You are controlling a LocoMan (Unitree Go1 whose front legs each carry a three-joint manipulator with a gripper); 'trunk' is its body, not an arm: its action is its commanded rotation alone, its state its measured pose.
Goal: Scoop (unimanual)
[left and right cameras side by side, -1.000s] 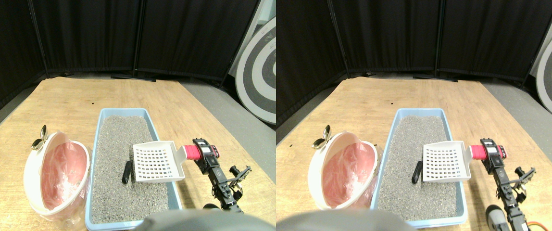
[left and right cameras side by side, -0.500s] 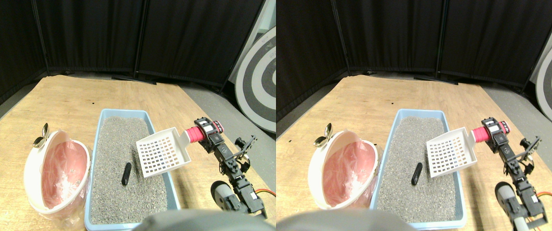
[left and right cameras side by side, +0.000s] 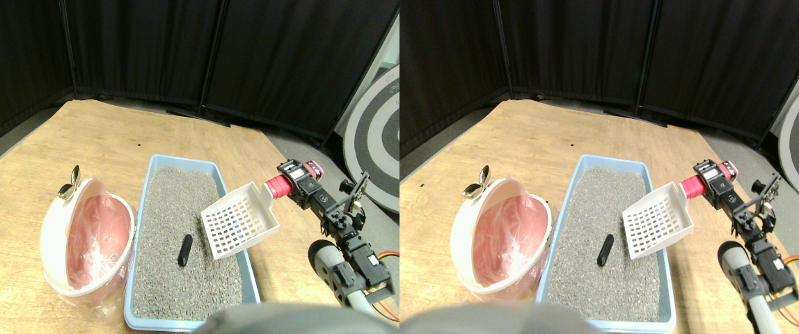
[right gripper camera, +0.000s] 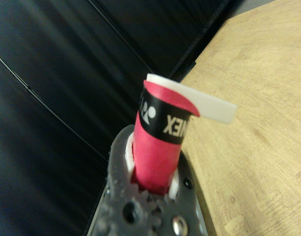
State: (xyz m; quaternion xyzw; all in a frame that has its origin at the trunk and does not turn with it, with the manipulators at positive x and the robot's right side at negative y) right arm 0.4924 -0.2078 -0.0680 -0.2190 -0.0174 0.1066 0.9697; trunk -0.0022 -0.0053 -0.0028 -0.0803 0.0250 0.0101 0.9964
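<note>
Wooden floor; right gripper clamps the red-wrapped scoop, raised tilted over the litter tray. Next: dip under the dark lump.

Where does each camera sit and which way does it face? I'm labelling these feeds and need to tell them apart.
Stereo pair view: on the robot's body, facing forward and down at the litter tray, the scoop, the dark lump and the bin; the right manipulator enters lower right.
Wrist view: on the right manipulator, looking along the end effector, clamped on the red wrapped handle, toward curtains and wooden floor.
Shared: handle, scoop, floor.
</note>
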